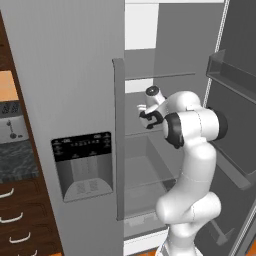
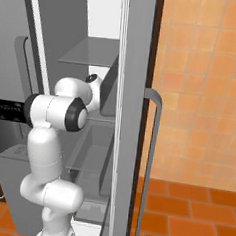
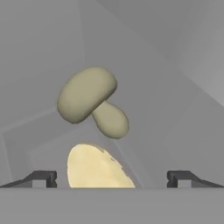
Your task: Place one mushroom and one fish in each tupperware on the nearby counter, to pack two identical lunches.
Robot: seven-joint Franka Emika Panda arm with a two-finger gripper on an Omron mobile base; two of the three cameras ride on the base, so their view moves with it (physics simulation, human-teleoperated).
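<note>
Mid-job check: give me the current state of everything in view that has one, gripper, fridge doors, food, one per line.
gripper: open, jaws wide, holding nothing, aimed into the fridge.
mushroom: on its side on a fridge shelf, ahead of the gripper, not gripped.
pale yellow item: lying nearer the gripper, identity unclear.
right fridge door: swung open.
left fridge door: shut.
</note>
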